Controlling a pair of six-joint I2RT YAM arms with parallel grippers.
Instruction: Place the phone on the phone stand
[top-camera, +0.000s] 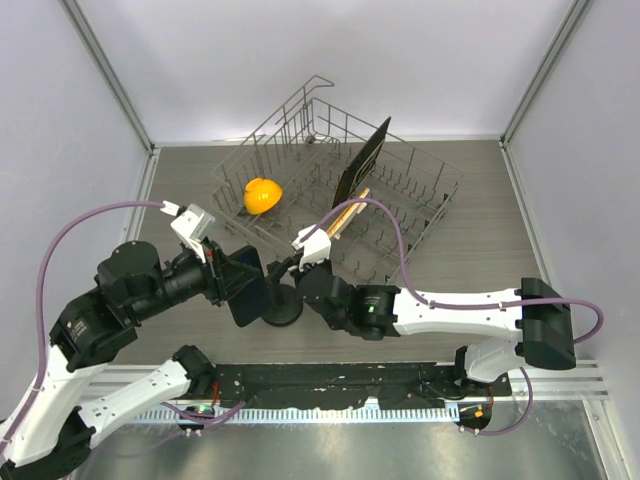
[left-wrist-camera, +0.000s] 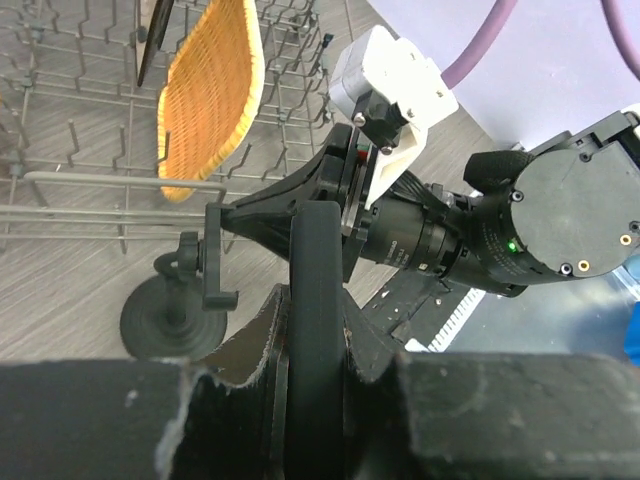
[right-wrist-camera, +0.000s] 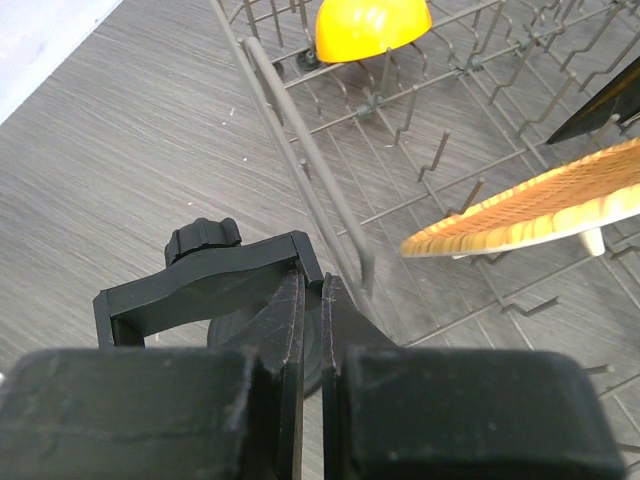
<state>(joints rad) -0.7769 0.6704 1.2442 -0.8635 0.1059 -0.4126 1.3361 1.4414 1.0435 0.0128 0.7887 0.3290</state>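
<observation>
The phone (top-camera: 247, 287) is a black slab held edge-up in my left gripper (top-camera: 230, 279), just left of the phone stand (top-camera: 282, 308). In the left wrist view the phone (left-wrist-camera: 315, 270) shows edge-on, clamped between the fingers of my left gripper (left-wrist-camera: 315, 335). The stand's disc base (left-wrist-camera: 160, 322) and clip sit a little to its left. My right gripper (top-camera: 297, 264) is closed on the stand's clip. In the right wrist view the tips of my right gripper (right-wrist-camera: 313, 290) pinch the corner of the clip bracket (right-wrist-camera: 200, 283), with the disc base below.
A grey wire dish rack (top-camera: 440, 195) stands just behind the stand. It holds an orange cup (top-camera: 262, 194), a wicker plate (top-camera: 345, 215) and an upright black board (top-camera: 362, 160). The rack's front rail (right-wrist-camera: 300, 170) runs close beside the clip.
</observation>
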